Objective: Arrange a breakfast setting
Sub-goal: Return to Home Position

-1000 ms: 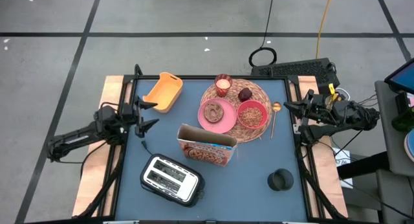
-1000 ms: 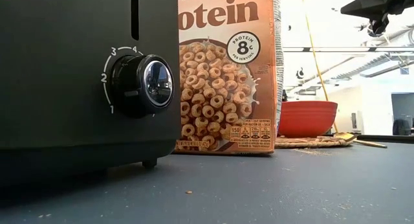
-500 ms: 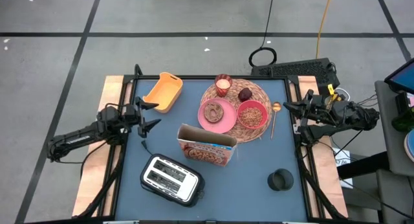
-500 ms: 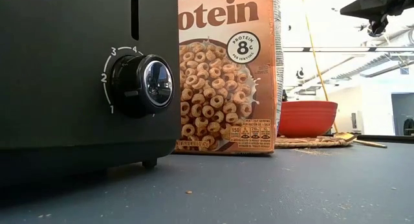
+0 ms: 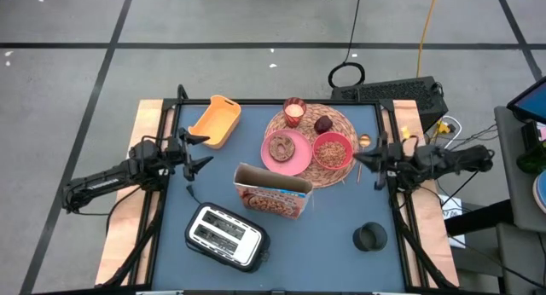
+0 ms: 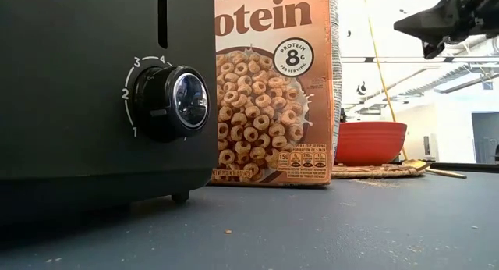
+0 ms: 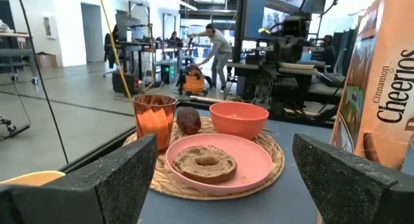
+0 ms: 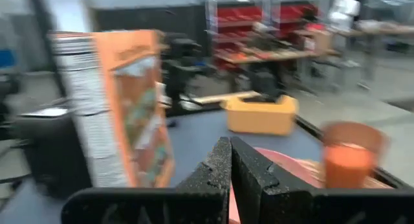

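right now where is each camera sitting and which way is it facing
High view: above the table, looking straight down; both arms show, left gripper near the left edge, right gripper by the spoon.
Low view: at table-top height, facing across to the toaster, cereal box and red bowl; the right gripper hangs top right.
Left wrist view: looks past its open fingers at the plate with the bagel.
Right wrist view: looks past its shut fingers at the glass.
Shared: the cereal box shows in all four.
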Motion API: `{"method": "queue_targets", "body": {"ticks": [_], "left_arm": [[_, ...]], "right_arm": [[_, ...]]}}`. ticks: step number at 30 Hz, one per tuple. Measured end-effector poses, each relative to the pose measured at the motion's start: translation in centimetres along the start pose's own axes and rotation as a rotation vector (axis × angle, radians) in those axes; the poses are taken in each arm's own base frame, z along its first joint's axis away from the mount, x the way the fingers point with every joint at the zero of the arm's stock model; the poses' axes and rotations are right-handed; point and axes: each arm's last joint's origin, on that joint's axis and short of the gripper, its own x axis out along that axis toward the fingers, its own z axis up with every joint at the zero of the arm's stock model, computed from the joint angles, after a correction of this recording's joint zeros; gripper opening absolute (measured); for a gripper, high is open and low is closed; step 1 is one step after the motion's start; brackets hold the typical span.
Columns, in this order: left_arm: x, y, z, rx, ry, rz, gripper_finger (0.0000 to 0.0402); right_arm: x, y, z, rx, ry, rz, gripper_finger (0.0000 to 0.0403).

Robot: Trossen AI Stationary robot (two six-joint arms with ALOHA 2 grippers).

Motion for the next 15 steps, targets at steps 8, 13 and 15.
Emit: {"method": "queue_targets", "body": {"ticks": [8, 13, 15], "left_arm": [[0.0, 0.0, 0.0, -0.002, 0.0, 0.0, 0.0363], [0.0, 0.0, 0.0, -0.002, 0.0, 0.0, 0.0363], [0.0, 0.0, 0.0, -0.002, 0.0, 0.0, 0.0363]], "right_arm": [[1.7, 0.7, -3.9, -0.038, -0.1, 0.105, 0.0], [1.9, 0.7, -4.7, -0.028, -0.114, 0.106, 0.0], [1.9, 0.7, -4.8, -0.029, -0.111, 0.106, 0.0]]}}
